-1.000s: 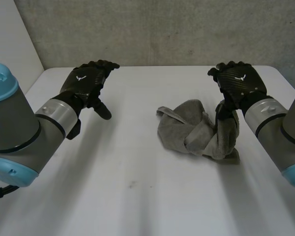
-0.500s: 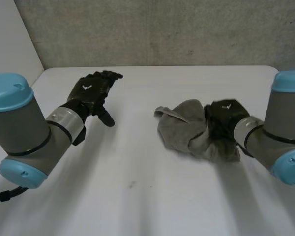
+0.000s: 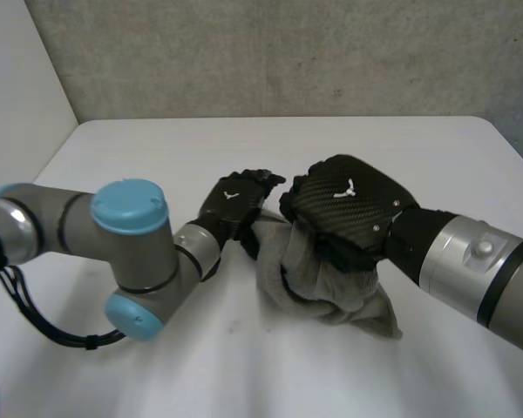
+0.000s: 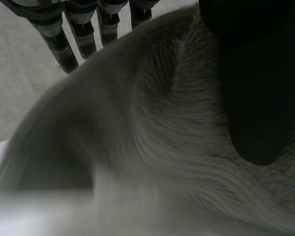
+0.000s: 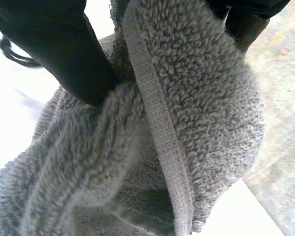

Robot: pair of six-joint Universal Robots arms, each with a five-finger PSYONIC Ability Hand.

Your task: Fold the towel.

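One grey terry towel [image 3: 331, 287], and only one, is held up in a loose bunch near the middle of the white table [image 3: 157, 366], not yet folded or even spread flat. Its long axis runs slantwise, from a raised end beside the robot's left arm down to a flat tail trailing toward the right forearm. The black right hand [image 3: 344, 209] holds the towel up above the table by its upper part and is clenched on the cloth; its wrist view shows a hemmed fold of the pile [image 5: 196, 98] pinched between thumb and fingers [image 5: 54, 49]. The black left hand [image 3: 234, 198] is at the towel's raised end, touching or just beside it. Its wrist view has cloth [image 4: 152, 128] close against the palm, yet whether it grasps cannot be told. Both hands are on the towel, so opening it likely means drawing them apart.
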